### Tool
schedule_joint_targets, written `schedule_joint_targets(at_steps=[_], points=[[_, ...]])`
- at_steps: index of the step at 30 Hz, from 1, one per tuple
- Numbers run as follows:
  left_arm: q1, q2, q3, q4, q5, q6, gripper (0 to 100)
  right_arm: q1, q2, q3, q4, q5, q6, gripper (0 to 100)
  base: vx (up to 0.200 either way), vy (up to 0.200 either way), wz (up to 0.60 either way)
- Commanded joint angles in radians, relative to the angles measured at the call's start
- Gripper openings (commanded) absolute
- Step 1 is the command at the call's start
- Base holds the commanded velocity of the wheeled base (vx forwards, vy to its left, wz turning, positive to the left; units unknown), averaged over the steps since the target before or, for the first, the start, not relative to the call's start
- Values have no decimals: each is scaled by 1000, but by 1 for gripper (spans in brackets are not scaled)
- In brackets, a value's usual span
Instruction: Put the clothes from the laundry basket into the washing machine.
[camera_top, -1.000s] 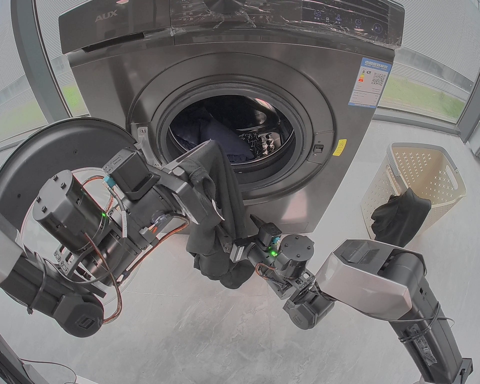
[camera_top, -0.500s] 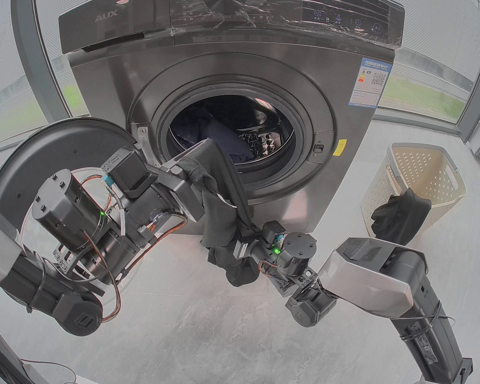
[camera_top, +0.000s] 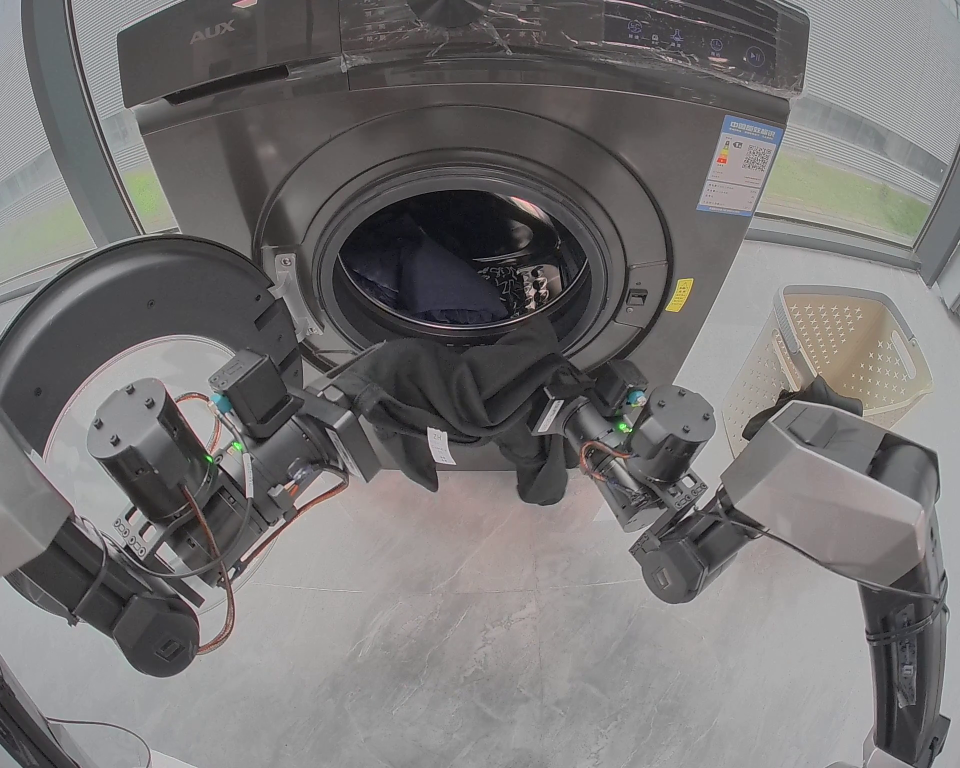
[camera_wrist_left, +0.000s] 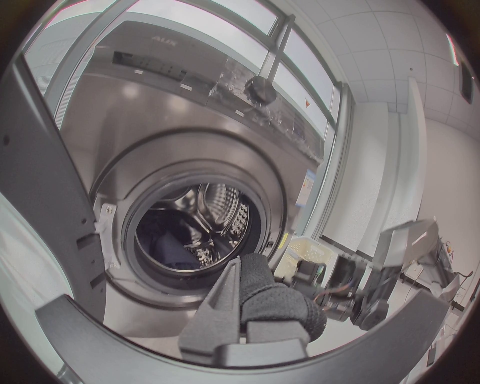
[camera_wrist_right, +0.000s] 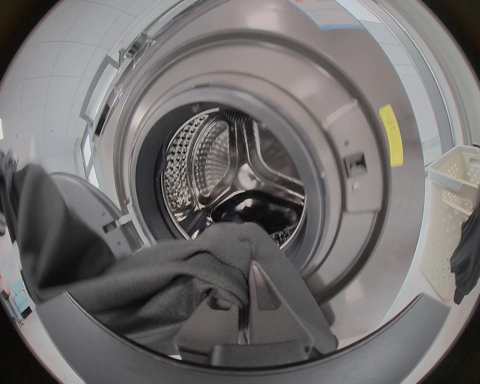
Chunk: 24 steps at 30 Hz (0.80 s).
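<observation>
Two tools, one garment between them. The left tool (camera_top: 358, 400) is clamped on one end of a black knit garment (camera_top: 470, 385), and the left wrist view shows cloth bunched between its fingers (camera_wrist_left: 222, 295). The right tool (camera_top: 555, 408) is closed on the other end of the same garment. The cloth spans tool to tool, above the grey marbled floor (camera_top: 450, 640). A white tag and one loose end hang toward 6 o'clock.

Behind it is one grey front-loading washing machine (camera_top: 640, 180). The garment sits at 6 o'clock of the round drum mouth (camera_top: 590, 300), against the lower rim and not inside. The round door (camera_top: 130, 300) is swung open at 8 o'clock.

The drum holds one visible item, a dark navy cloth (camera_top: 430, 280).

At 4 o'clock from the mouth stands one cream perforated plastic laundry basket (camera_top: 850, 297). A second black garment (camera_wrist_right: 467, 260) is draped over its rim.
</observation>
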Motion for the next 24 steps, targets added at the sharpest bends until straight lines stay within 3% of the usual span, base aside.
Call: schedule_joint_targets(at_steps=[1,11,23,24], points=[[30,59,35,-4,-1,2,0,-6,-109,30,0,1,-1,0,0,0,0],[68,121,66,-2,-4,0,0,3,-185,87,-1,7,-3,0,0,0,0],[71,151,75,-2,-6,2,0,20,-185,87,-1,5,-6,0,0,0,0],[71,151,75,-4,-6,2,100,20,-185,85,-1,5,-6,0,0,0,0]])
